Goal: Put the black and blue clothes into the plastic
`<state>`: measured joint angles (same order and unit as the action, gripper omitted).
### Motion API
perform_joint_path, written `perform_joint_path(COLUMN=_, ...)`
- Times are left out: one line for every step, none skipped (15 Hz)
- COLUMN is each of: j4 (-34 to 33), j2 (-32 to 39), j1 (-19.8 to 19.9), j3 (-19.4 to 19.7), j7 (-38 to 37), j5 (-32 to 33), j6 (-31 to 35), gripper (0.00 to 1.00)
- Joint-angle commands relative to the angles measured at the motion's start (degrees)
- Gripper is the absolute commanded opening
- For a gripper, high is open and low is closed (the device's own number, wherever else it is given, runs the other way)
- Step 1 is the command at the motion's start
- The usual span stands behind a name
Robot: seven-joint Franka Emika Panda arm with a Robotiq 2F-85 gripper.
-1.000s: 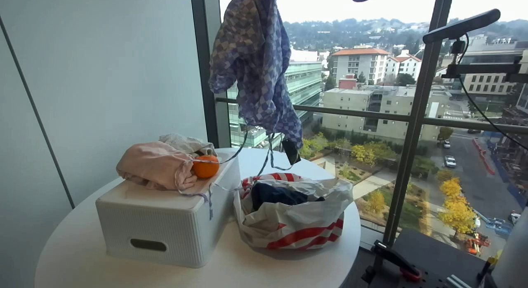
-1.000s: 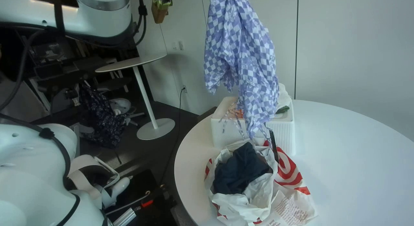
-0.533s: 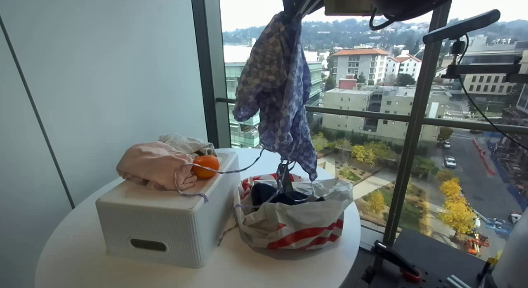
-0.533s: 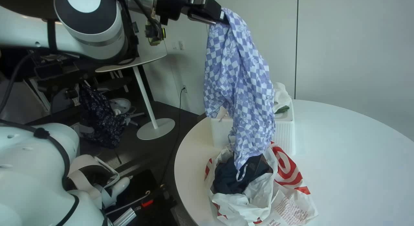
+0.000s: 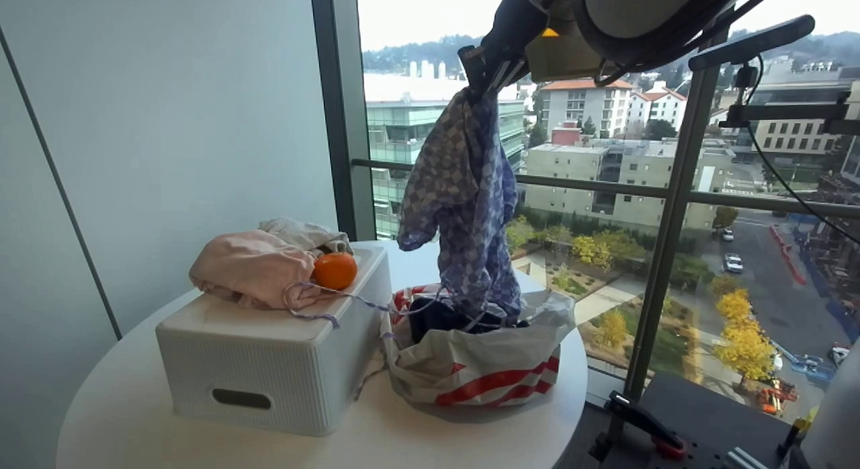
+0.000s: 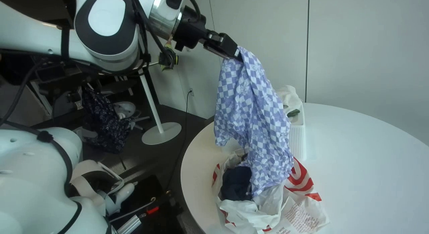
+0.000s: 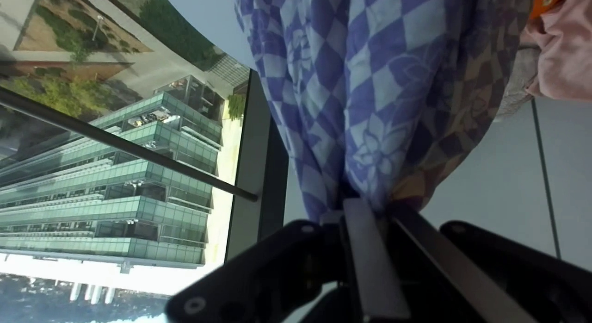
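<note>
Currently, the blue checked cloth (image 6: 253,116) is pinched at its upper end by the hand (image 6: 238,55) and is hung over the plastic bag (image 5: 480,358), its lower end at the bag's mouth. Inside the bag, the dark cloth (image 6: 236,185) is bunched up, and whether it is touched by the checked one cannot be told. On the same tabletop (image 6: 355,153), a white box (image 5: 232,361) is placed just beside the bag and is topped with a bundled pink cloth (image 5: 245,267).
</note>
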<state>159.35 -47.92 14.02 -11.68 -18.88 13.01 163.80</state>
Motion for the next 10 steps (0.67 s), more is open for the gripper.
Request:
perform_joint_path(j4=0.1, j2=4.5, j1=-0.5, j3=-1.0, j7=2.4, j5=-1.8, j6=-0.2, gripper=0.01)
perform_joint_path(j4=0.2, j2=5.7, j1=-0.5, j3=-1.0, j7=2.6, j5=-1.7, j6=-0.5, gripper=0.01)
perform_joint_path(j4=0.2, j2=7.2, j1=-0.2, j3=-1.3, j7=2.4, j5=-1.4, j6=-0.4, gripper=0.01)
perform_joint_path(j4=0.2, j2=8.2, j1=-0.2, j3=-1.2, j7=2.5, j5=-1.4, j6=-1.5, gripper=0.01)
perform_joint_path(j4=0.2, j2=9.2, j1=-0.1, j3=-1.5, j7=2.5, j5=-1.1, j6=-3.0, gripper=0.01)
perform_joint_path(j4=0.2, j2=10.3, j1=-0.9, j3=-1.1, j7=3.0, j5=-1.1, j6=-4.5, gripper=0.01)
perform_joint_path(j4=0.2, j2=11.4, j1=-3.4, j3=0.3, j7=4.6, j5=-2.0, j6=-5.7, gripper=0.01)
perform_joint_path(j4=0.2, j2=12.3, j1=-5.6, j3=1.2, j7=6.0, j5=-2.7, j6=-6.2, gripper=0.01)
perform_joint_path(j4=0.2, j2=13.1, j1=-7.2, j3=1.8, j7=6.9, j5=-3.3, j6=-6.5, gripper=0.01)
perform_joint_path(j4=0.2, j2=14.1, j1=-8.3, j3=2.1, j7=7.4, j5=-3.7, j6=-6.3, gripper=0.01)
